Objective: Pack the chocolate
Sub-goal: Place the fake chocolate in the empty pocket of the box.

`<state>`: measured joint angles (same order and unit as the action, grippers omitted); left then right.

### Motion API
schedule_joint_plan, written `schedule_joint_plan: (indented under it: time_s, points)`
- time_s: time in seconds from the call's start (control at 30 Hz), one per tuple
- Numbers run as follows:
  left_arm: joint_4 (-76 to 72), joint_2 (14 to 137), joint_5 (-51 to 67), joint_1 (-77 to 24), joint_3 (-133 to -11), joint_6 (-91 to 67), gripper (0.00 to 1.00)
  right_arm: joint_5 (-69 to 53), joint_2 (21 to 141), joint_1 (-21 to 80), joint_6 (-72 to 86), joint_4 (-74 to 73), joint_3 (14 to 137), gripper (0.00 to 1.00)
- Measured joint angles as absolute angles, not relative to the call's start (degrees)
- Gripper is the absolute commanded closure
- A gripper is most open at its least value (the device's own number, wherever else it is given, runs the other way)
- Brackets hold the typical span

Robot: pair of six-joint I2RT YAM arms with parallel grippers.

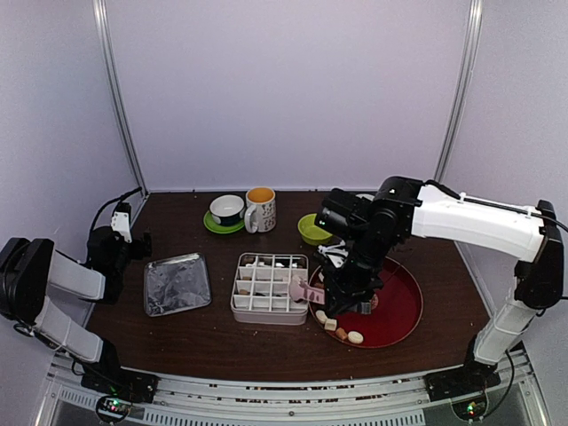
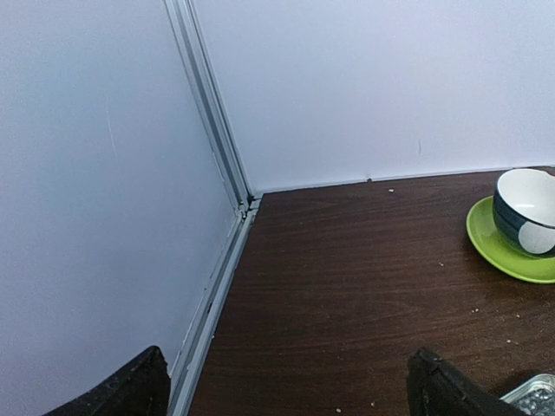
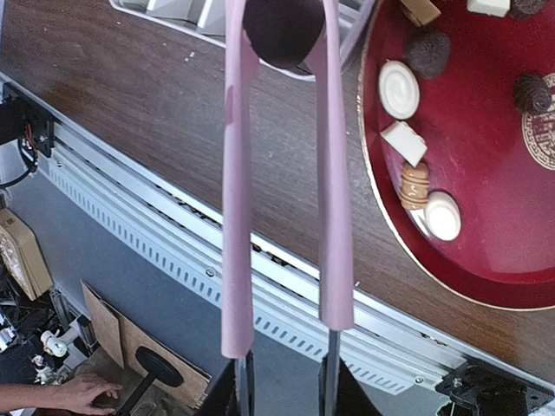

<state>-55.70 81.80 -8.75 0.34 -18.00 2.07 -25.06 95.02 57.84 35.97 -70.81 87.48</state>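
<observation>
Grip state, right gripper (image 3: 286, 386): dark fingers are clamped on the two flat arms of the smooth pink tongs (image 3: 334, 173), which are squeezed on a round, matt dark brown chocolate (image 3: 282, 30). This piece is carried at the tong tips, at the right-hand edge of the pale divided box (image 1: 269, 316), a square container with a grid of compartments. Several light and dark pieces (image 1: 266, 263) are seen in its back row.

Other chocolates are lying on the glossy round red tray (image 3: 486, 251), just right of the box:
- a white disc (image 3: 399, 89) with a raised ring
- a white cube (image 3: 405, 141)
- a tan ribbed oval (image 3: 414, 184)
- a white oval (image 3: 442, 217)
- two rough dark brown rounds (image 3: 429, 52)

A round emblem (image 3: 542, 130) is printed on the tray; its lettering cannot be read.

State of left gripper (image 2: 295, 390): black textured fingertips are stood wide apart over the dark wood-grain table (image 2: 347, 286), near the back left corner.

Also noted:
- crinkled silver foil tray (image 1: 177, 284)
- dark blue and white bowl (image 2: 525, 212) on a lime green saucer (image 2: 503, 256)
- white printed mug (image 1: 260, 209), print not legible
- lime green bowl (image 1: 312, 229)
</observation>
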Motion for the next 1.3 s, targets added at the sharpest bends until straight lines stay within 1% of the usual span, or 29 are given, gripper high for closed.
schedule_joint_plan:
  time_s: [0.13,0.33,0.4,0.63,0.83,1.1,1.3]
  points:
    - [-55.7,81.8,-8.8,0.3,-18.0,2.1,0.02,-24.0,95.1,57.8,36.2,-73.6,88.0,0.7]
    - [-55.7,81.8,-8.8,0.3,-18.0,2.1,0.02,-23.4,96.0,57.8,36.2,-75.5,90.7,0.61]
    - [-55.7,81.8,-8.8,0.3,-18.0,2.1,0.02,-23.2,96.0,57.8,36.3,-75.6,90.9,0.61]
    - [-55.7,81.8,-8.8,0.3,-18.0,2.1,0.02,-21.7,96.0,57.8,37.0,-75.9,90.9,0.63]
    - [-55.7,81.8,-8.8,0.3,-18.0,2.1,0.02,-18.8,94.7,57.1,38.4,-75.8,90.8,0.68]
    - [-55.7,81.8,-8.8,0.3,-18.0,2.1,0.02,-15.9,87.9,55.4,38.9,-75.1,88.9,0.69]
    - [-55.7,81.8,-8.8,0.3,-18.0,2.1,0.02,-12.5,81.7,50.2,36.4,-72.1,82.7,0.69]
